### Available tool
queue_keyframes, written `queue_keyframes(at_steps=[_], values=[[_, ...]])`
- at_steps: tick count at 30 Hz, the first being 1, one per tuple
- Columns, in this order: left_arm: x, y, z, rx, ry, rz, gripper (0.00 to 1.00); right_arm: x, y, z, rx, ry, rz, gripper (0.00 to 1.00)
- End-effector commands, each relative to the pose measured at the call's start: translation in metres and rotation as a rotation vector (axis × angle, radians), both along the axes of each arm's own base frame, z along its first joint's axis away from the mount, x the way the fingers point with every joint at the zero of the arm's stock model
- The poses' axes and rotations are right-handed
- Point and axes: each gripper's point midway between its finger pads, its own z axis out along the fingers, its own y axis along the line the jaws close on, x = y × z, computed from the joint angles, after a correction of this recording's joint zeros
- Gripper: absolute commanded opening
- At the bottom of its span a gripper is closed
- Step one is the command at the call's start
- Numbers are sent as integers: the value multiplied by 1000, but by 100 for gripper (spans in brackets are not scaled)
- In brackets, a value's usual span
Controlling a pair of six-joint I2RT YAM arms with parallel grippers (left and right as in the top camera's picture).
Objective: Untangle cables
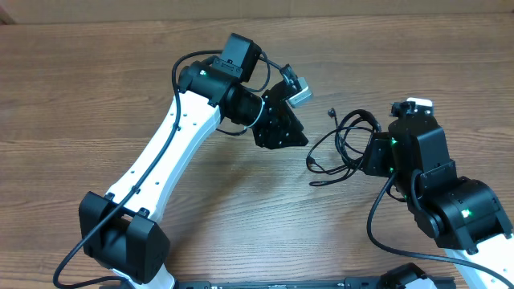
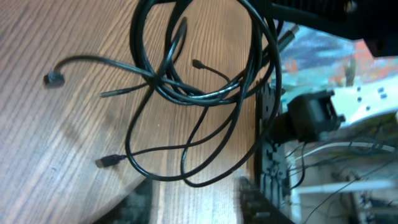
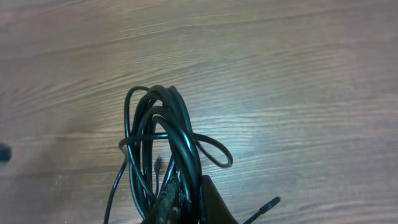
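The right gripper [image 3: 186, 204] clamps the tangled cables [image 3: 189, 140] as anchor; the left gripper [image 1: 283, 127], its opening unclear, apparently needs a loose plug [image 2: 109, 160] next.

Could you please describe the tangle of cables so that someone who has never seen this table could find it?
Above the wooden table, look in the right arm's claw. The cables there form a loose knot of thin black loops with small plugs, far thinner than the robot's thick cords.
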Motion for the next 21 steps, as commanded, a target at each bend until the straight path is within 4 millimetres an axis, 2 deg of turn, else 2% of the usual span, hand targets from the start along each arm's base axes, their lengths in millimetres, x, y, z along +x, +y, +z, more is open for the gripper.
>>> queue_keyframes(at_steps=[1,3,5,12,15,21], values=[[0,1,17,-54,-95,-41,73,-3,23,17,30,-35,174,4],[2,0,18,-62,-118,-48,93,-7,35,16,39,-26,268,4],[4,-2,19,-75,-159,-67,99,-11,46,16,53,-22,348,4],[9,-1,15,-63,-296,-131,100,-15,56,18,84,-23,409,4],[12,1,9,-23,-310,-122,100,-17,66,22,128,-31,452,4],[3,-4,5,-4,-292,-139,100,-10,75,34,164,-86,472,4]])
